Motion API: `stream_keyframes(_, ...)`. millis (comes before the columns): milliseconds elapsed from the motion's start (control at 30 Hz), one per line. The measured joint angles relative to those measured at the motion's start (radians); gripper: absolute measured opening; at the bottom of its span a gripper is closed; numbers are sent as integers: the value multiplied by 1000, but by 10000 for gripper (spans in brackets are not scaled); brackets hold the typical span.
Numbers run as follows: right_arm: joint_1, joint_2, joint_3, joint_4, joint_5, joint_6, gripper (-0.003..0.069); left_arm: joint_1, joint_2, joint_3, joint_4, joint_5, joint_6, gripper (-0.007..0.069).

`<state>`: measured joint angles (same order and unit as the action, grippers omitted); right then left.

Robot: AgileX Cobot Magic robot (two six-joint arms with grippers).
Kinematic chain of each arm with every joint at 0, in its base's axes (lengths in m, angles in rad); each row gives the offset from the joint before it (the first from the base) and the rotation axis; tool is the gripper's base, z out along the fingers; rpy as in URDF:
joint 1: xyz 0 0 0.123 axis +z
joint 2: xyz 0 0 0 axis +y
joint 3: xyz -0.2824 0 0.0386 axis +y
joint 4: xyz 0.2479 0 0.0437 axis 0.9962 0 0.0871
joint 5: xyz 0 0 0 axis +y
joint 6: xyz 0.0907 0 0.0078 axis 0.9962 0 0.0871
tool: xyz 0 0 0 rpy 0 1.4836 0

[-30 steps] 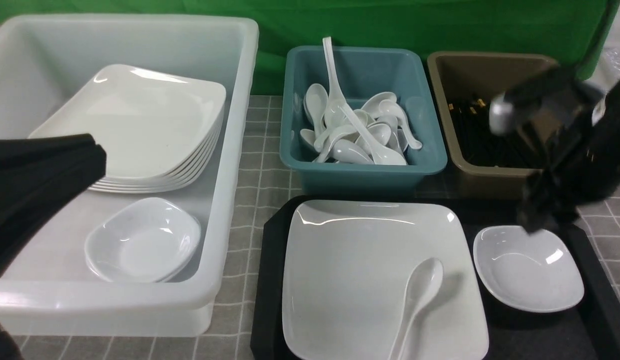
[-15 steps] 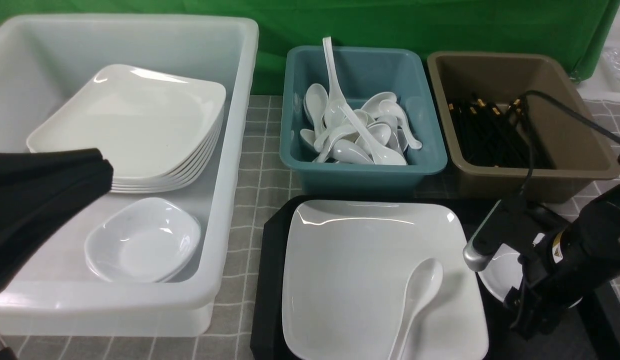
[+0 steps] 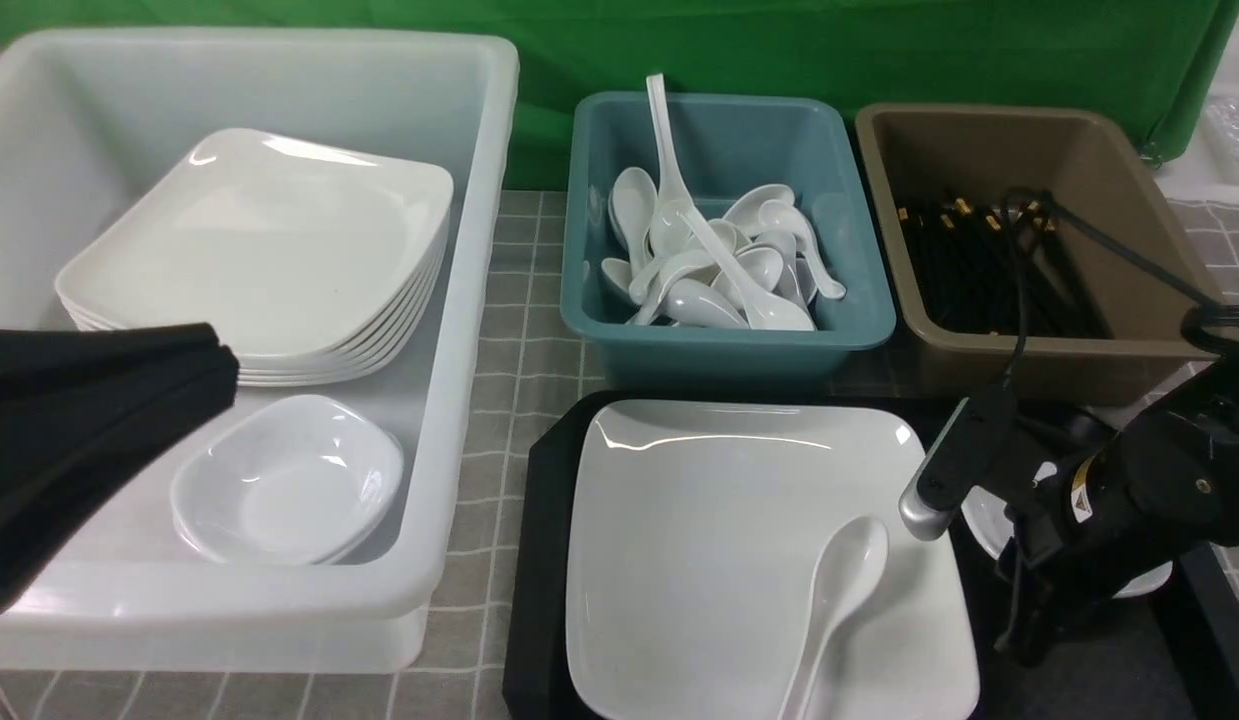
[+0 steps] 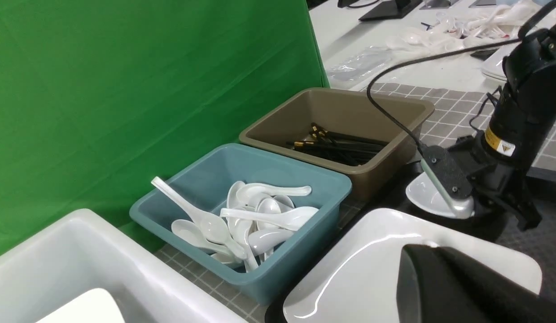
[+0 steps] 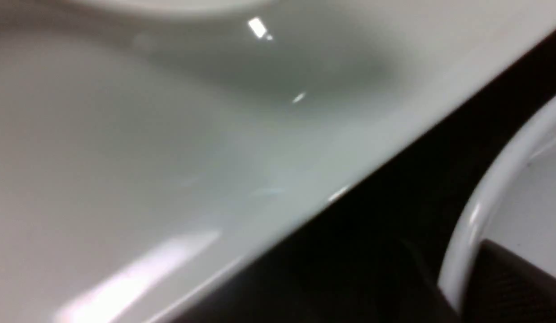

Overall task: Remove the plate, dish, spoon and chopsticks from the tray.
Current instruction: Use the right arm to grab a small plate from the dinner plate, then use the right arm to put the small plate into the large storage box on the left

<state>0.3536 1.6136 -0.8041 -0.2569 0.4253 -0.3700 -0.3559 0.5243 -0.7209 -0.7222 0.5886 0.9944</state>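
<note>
The black tray (image 3: 539,560) holds the big white plate (image 3: 739,540), with the spoon (image 3: 837,590) lying on the plate's right half. The small dish (image 3: 982,522) sits right of the plate, mostly covered by my right arm. My right gripper (image 3: 1024,625) is down at the dish's near rim. In the right wrist view it (image 5: 457,287) is closing on that rim, one finger (image 5: 515,287) inside the dish (image 5: 533,188). My left gripper (image 3: 219,362) hovers shut and empty over the white bin. No chopsticks show on the tray.
A big translucent bin (image 3: 479,300) at the left holds stacked plates (image 3: 269,250) and small dishes (image 3: 289,485). Behind the tray stand a teal tub (image 3: 729,340) with several spoons and a brown tub (image 3: 1039,345) with several black sticks. A cable (image 3: 1019,290) trails over the brown tub.
My right arm has come down from over the brown tub to the dish, and its jaws are closing on the rim. The left gripper has crept slightly right.
</note>
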Motion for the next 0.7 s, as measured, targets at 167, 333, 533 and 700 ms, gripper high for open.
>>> stream_keyframes(167,59,-160,-21,14,142,60,63,0,0,0,3,17,-25,11)
stream_keyframes(333,208,-324,-221,44,292,219,62,0,0,-17,178,38,-234,11)
stream_keyframes(533,560,-257,-590,100,332,217,62,0,-59,-144,695,247,-726,11)
stream_keyframes(700,715,-55,-840,106,334,159,62,0,-172,-193,887,384,-905,11)
